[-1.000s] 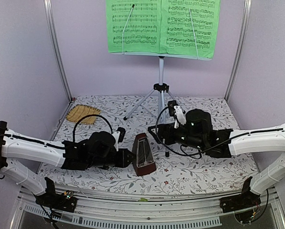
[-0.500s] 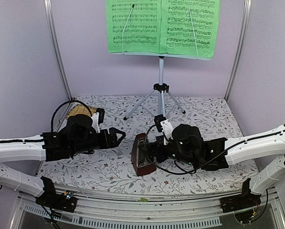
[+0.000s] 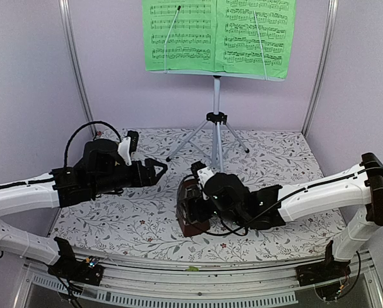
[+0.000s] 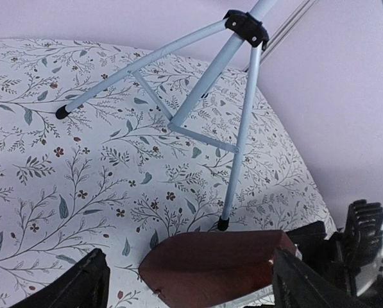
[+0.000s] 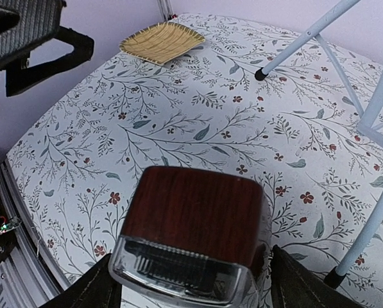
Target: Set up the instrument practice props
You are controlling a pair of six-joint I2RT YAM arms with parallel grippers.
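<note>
Tripod leg (image 5: 363, 234) beside metronome (image 5: 192, 215), mat (image 5: 162, 42) apart

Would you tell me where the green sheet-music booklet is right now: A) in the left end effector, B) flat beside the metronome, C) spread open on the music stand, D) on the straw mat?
C: the green booklet rests spread open atop the music stand, both pages of notes showing.

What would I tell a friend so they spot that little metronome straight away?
Start at the green sheet-music booklet up on the music stand and follow its pole down to the flowered table. Just in front of the tripod's feet stands the metronome: a small pyramid, the only dark reddish-brown, wood-look thing there.
</note>
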